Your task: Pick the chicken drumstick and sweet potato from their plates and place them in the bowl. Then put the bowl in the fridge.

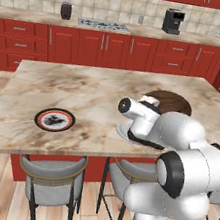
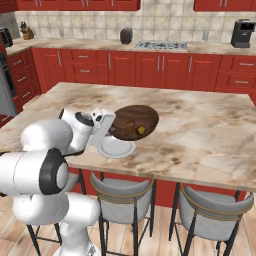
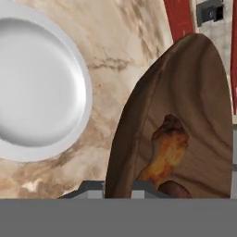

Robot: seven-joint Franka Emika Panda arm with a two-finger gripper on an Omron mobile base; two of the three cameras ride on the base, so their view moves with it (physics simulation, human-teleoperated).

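My gripper (image 3: 118,190) is shut on the near rim of the dark brown bowl (image 3: 190,88), which hangs tilted just above the island counter. Inside it lie the orange-brown chicken drumstick (image 3: 169,147) and, lower down, an end of the dark sweet potato (image 3: 174,189). In the right base view the gripper (image 2: 107,128) holds the bowl (image 2: 134,120) just behind the pale plate (image 2: 116,148), and the drumstick (image 2: 142,130) shows as an orange spot. The pale plate (image 3: 37,88) lies bare beside the bowl. The red-ringed plate (image 1: 54,119) sits bare at the island's left front. The fridge is out of view.
Grey stools (image 1: 53,176) stand along the island's near edge (image 2: 165,176). Red cabinets (image 1: 104,48), a cooktop (image 1: 103,25) and a coffee machine (image 1: 173,21) line the far wall. The marble island top (image 2: 210,125) stretches wide to the right.
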